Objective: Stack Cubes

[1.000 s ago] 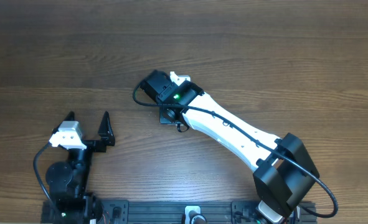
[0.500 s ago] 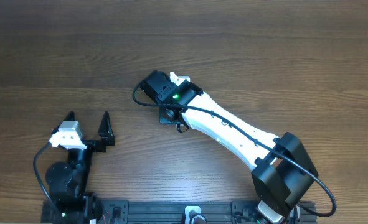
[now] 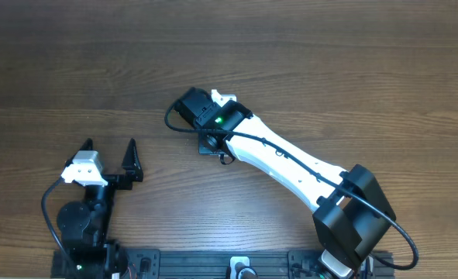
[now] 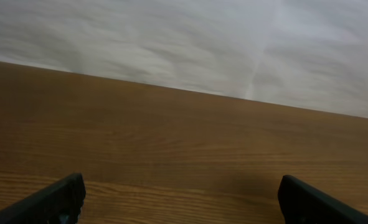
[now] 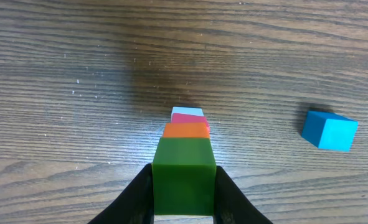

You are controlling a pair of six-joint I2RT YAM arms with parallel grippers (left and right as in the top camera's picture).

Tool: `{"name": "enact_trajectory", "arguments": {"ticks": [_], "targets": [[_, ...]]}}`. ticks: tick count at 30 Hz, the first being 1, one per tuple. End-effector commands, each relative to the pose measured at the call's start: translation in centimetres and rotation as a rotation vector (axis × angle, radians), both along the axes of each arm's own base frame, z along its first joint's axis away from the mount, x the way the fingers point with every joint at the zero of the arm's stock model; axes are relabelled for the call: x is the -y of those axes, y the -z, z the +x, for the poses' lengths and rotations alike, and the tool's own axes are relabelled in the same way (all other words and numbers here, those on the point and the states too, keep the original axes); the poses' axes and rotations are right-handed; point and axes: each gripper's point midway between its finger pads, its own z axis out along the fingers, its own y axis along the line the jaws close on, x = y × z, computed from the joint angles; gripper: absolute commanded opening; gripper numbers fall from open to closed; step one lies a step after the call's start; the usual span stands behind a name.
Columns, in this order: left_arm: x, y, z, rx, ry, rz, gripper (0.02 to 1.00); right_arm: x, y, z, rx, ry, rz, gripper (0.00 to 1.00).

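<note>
While right end effector grips green cube over stack, next: seat, release (left end effector wide).

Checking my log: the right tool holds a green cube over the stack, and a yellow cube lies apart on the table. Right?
The loose cube is blue, not yellow; the right wrist view shows it. The right tool does hold the green cube over the stack.
</note>
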Motion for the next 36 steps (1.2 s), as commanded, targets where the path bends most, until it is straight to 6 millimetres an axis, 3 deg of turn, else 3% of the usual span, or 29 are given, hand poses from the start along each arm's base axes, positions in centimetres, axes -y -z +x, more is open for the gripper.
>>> {"name": "enact_trajectory", "arguments": {"ticks": [1,36], "targets": [[-0.03,0.09,-0.02,0.002,0.002,0.014,1.000,0.04,0.30,0.40,-0.002,0.008,-0.002,0.251],[-0.03,0.09,-0.02,0.002,0.002,0.014,1.000,0.38,0.73,0.21,-0.011,0.010,-0.011,0.248]]}}
